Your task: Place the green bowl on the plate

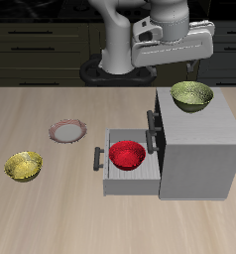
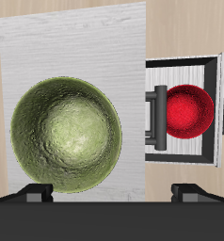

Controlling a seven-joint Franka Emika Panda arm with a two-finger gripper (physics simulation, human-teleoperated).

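Observation:
The green bowl [image 1: 191,95] stands upright on top of the grey cabinet [image 1: 199,149], near its back edge. In the wrist view the green bowl [image 2: 67,134] shows its shiny patterned inside. My gripper [image 1: 193,69] hangs just above the bowl, open and empty. In the wrist view the gripper [image 2: 112,194] shows two dark fingertips [image 2: 35,194] spread wide, with the bowl's rim close to one of them. The plate [image 1: 66,131], with a pinkish-brown rim and a pale centre, lies on the table well away from the cabinet.
The cabinet's drawer [image 1: 112,179] is pulled open and holds a red bowl [image 1: 127,155], which also shows in the wrist view [image 2: 190,111]. A golden-yellow bowl [image 1: 24,166] sits on the table nearer the front edge than the plate.

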